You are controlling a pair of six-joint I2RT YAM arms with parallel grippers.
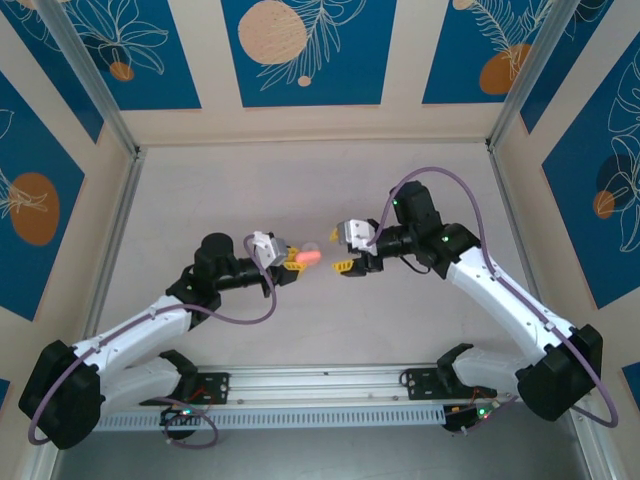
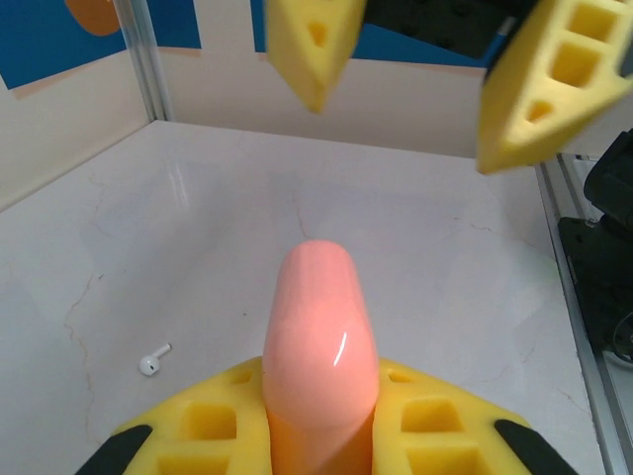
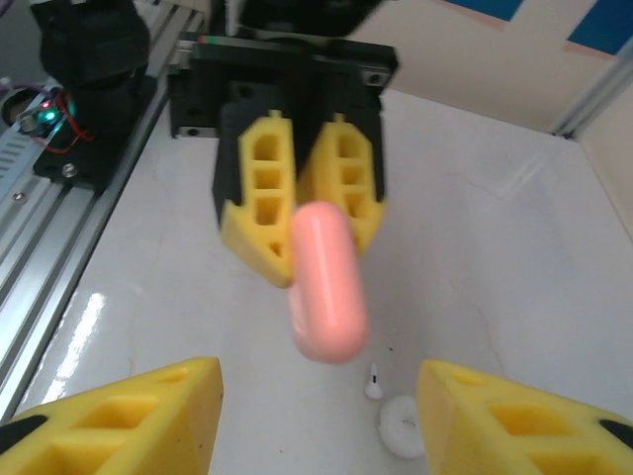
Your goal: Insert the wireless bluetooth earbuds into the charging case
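Early stage, by the look of it. Left jaws clamp the pink charging case (image 1: 308, 257) by 1 end, holding it off the tabletop (image 1: 300, 180) btwn the 2 arms. Its free end points at the right jaws, spread wide w/ nothing in them. Case looks shut, no bud seated. 1 white earbud (image 3: 373, 384) lies loose on the tabletop just beside a white disc (image 3: 404, 435). Left to do: open case, fetch buds, seat them.

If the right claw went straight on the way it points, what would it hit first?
Probably the pink case, which the left gripper holds out toward it. The right gripper faces it, open.
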